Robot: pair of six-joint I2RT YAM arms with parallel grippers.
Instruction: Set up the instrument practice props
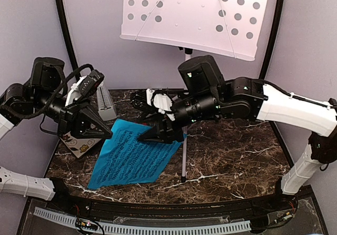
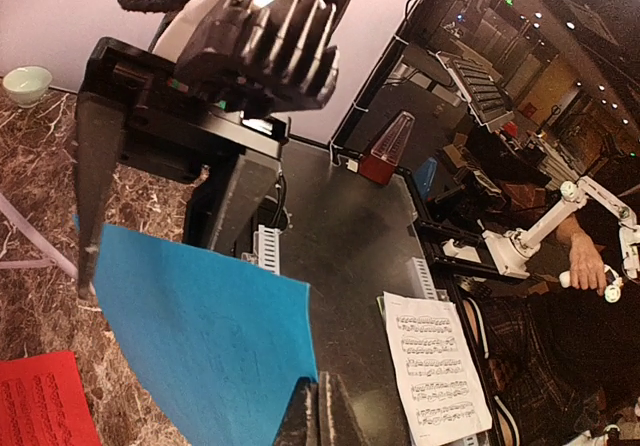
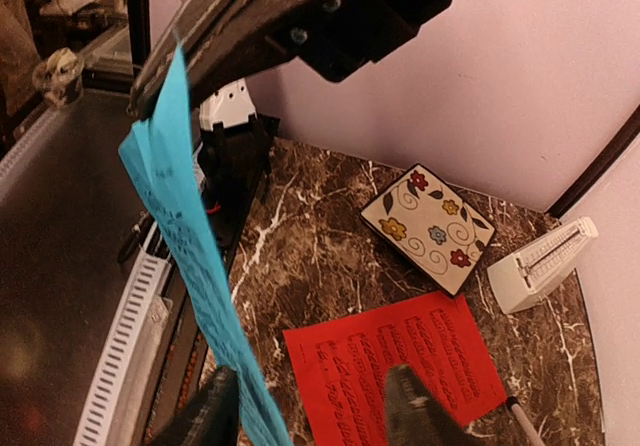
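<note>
Your left gripper [image 2: 318, 418] is pinching tight on one corner of the blue music sheet [image 1: 131, 158] and holding it off the table around 7 o'clock. Your right gripper [image 3: 315, 416] is standing partly open, its jaws straddling the sheet's other upper edge without clamping it. One red-orange sheet [image 3: 380, 351] is lying flat. One floral coaster [image 1: 79, 143] is sitting at 9 o'clock, one grey metronome [image 1: 105, 104] at 10 and one white music stand [image 1: 195, 13] at 12. One green bowl [image 2: 27, 83] is resting by the wall. A dark, white-veined marble table [image 1: 237, 156] is carrying everything, and pale lilac walls [image 1: 100, 35] are closing it in.
</note>
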